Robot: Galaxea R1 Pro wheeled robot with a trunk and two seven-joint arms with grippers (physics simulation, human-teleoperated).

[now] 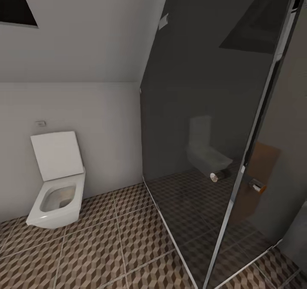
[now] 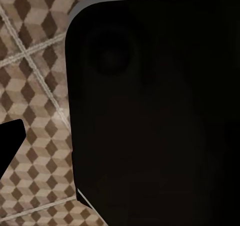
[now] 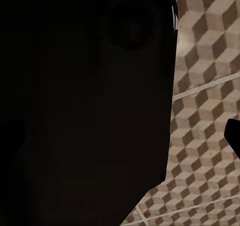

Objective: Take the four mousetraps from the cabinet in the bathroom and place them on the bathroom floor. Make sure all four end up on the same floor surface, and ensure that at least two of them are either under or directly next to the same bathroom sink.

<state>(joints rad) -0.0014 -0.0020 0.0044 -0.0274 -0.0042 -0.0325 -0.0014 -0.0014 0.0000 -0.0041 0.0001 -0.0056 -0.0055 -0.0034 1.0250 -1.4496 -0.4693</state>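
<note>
Here, the bathroom floor (image 1: 106,246) of cube-patterned tiles is seen below a white toilet (image 1: 57,186) with raised lid, set against the wall. A dark glass shower screen (image 1: 204,131) stands to its right. In both wrist views, dark robot bodywork blocks the jaws; their state cannot be told.

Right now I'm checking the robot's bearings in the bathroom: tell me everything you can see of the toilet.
The toilet is a white, glossy, ceramic-looking wall-hung unit with squared edges. Its flat lid stands raised, leaning back against the pale wall. The rectangular bowl is open, its inside shaded grey-brown. It sits at the head view's left, over the cube-patterned floor tiles. A small plate is on the wall above it.
</note>
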